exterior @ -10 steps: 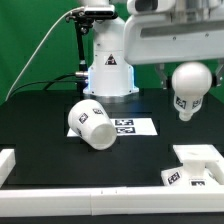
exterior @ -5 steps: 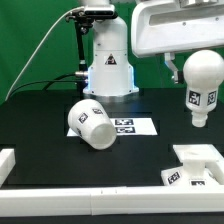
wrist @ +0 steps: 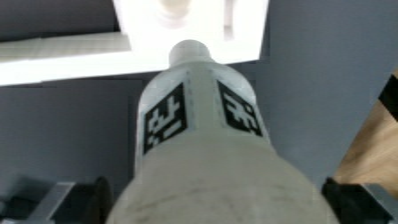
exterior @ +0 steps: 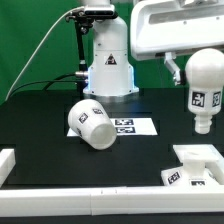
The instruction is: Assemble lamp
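1. The bulb (exterior: 205, 88) hangs aloft, stem down, seemingly pinched at its round head by the pincer (wrist: 199, 200), whose fingers are mostly hidden.
2. The base (exterior: 196, 162) sits on the desk (exterior: 40, 125) below the pincer.
3. The shade (exterior: 91, 123) lies tipped, lower, well off toward the exterior view's left.

The robot (exterior: 108, 50) is shiny white and round, with blue light (exterior: 108, 72) at the sides of its base and a white arm (exterior: 95, 12) on top. A thin black cable (exterior: 40, 48) runs to it. The arm (exterior: 175, 25) is white, grey underneath. The gripper (exterior: 198, 66) has grey fingers (exterior: 172, 68).
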`<state>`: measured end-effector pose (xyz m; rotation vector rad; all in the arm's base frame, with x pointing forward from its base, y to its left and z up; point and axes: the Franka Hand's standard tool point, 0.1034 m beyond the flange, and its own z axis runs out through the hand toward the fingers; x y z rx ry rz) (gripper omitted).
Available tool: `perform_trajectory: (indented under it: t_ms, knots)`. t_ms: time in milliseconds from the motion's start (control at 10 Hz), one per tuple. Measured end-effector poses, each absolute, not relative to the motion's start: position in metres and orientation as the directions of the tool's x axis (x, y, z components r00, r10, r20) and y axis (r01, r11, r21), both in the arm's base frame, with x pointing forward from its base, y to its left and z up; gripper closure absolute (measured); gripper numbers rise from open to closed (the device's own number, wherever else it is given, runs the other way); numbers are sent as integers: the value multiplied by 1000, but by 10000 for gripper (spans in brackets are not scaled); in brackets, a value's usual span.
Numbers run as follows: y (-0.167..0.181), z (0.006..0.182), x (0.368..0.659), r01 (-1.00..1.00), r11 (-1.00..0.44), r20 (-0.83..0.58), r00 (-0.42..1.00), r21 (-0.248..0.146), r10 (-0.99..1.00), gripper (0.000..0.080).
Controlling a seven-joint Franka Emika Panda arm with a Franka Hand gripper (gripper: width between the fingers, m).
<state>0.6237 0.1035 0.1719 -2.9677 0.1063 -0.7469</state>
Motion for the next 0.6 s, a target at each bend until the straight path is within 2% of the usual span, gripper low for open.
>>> perform_trajectory:
  t_ms: [200,400,600]
  knots:
    - [101,166,622,-37,-996,467,882,-83,-72,225]
    - [89,146,620,12,-999,475,880,-33,-5,225]
    - [86,139,621,20,-1000,487,873,-21,7,225]
